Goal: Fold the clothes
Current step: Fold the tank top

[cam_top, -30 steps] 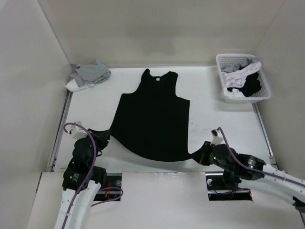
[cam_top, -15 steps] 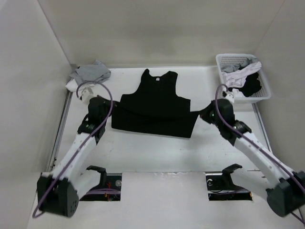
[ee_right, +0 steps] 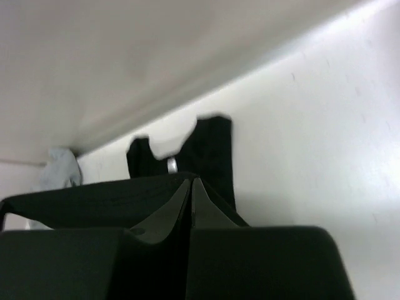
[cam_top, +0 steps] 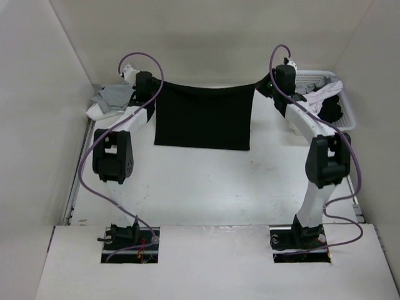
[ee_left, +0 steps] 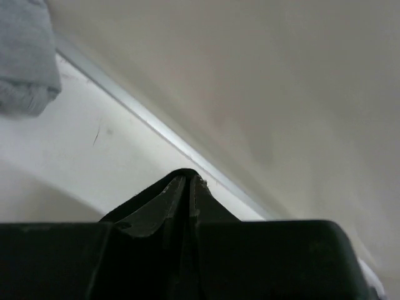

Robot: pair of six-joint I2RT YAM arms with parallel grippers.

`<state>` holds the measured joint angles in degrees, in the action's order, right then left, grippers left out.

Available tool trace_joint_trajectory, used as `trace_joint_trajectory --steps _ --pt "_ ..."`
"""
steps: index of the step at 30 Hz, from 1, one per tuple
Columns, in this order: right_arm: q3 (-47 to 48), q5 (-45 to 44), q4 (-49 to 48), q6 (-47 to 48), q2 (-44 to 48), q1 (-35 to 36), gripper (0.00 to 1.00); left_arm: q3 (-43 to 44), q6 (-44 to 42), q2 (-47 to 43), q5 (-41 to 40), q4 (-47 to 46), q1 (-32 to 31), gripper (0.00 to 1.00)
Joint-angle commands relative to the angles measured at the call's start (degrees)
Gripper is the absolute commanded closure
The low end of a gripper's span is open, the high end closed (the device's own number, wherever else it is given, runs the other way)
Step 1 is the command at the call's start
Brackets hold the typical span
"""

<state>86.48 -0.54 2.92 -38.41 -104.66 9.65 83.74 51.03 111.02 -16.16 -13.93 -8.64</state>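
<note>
1. At the far end of the table (cam_top: pixel 200 187), close to the back wall, the black top (cam_top: pixel 203 119) is stretched as a dark rectangle between the two arms. Its upper edge runs taut from one gripper to the other.
2. The left gripper (ee_left: pixel 187 182) has its jaws pressed together on one corner of the top. In its wrist view, black cloth and black fingers merge, and the lower part of the view is solid black.
3. The right gripper (ee_right: pixel 190 182) is likewise clamped tight on the opposite corner. Here too cloth and fingers are hard to tell apart.
4. From overhead, both sets of fingertips are lost against the dark fabric, so the exact pinch points cannot be placed. That view also does not show how high the taut edge is lifted.
5. The neckline and shoulder straps are hidden overhead under the held layer. Only the right wrist view shows them, lying flat on the table beyond the stretched edge. A small pale spot sits near the neck, too blurred to identify.
6. A grey and white garment (cam_top: pixel 112 97) lies crumpled in the far left corner, partly covered by the left arm. The left wrist view cuts it off at the frame's edge.
7. A white basket (cam_top: pixel 344 122) stands at the far right, its left side behind the right arm. The black and white pieces inside are too jumbled to count.
</note>
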Motion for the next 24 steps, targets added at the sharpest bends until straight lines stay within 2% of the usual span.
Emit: trace_joint_trajectory --steps 1,2,5,7,11,12,14,16,17,19,22,24 --pt "11.8 1.5 -2.6 0.5 -9.7 -1.5 0.96 10.9 -1.1 7.6 -0.8 -1.6 1.5 0.92" --pt "14.8 1.3 -2.2 -0.3 -12.6 -1.6 0.9 14.2 -1.3 10.5 -0.2 -0.5 1.7 0.84" --pt "19.4 1.2 -2.0 -2.0 -17.7 -1.5 0.56 17.0 -1.4 13.7 2.7 1.0 2.8 0.6" --pt "15.5 0.8 -2.5 -2.2 -15.0 -1.3 0.49 11.1 -1.6 9.6 3.1 -0.6 3.2 0.52" --pt "1.6 -2.9 -6.2 0.0 -4.4 1.7 0.5 -10.2 -2.4 -5.1 2.1 -9.7 2.8 0.5" --pt "-2.3 -3.3 -6.8 0.6 -1.8 2.9 0.54 -15.7 -1.9 -8.6 1.8 -10.8 2.5 0.5" --pt "-9.9 -3.7 -7.4 0.5 2.9 4.7 0.7 -25.0 -1.5 -14.2 1.2 -11.4 1.0 0.5" --pt "-18.2 -4.4 -8.4 0.4 7.1 7.1 0.93 -32.6 -0.9 -17.9 1.5 -10.7 0.5 0.5" --pt "-22.1 -5.2 -8.8 0.0 8.9 8.0 0.96 -35.4 -0.4 -19.2 1.8 -10.0 0.6 0.5" --pt "-29.3 -7.4 -10.6 -1.5 12.4 9.1 0.92 -39.9 1.8 -20.9 2.8 -9.0 1.0 0.5" --pt "-36.4 -7.7 -12.7 -2.5 15.8 9.3 0.62 -43.6 2.9 -21.1 7.9 -10.4 2.1 0.5" --pt "-39.3 -7.3 -12.9 -2.8 16.6 9.3 0.51 -43.9 3.4 -19.3 11.7 -10.9 2.4 0.51"
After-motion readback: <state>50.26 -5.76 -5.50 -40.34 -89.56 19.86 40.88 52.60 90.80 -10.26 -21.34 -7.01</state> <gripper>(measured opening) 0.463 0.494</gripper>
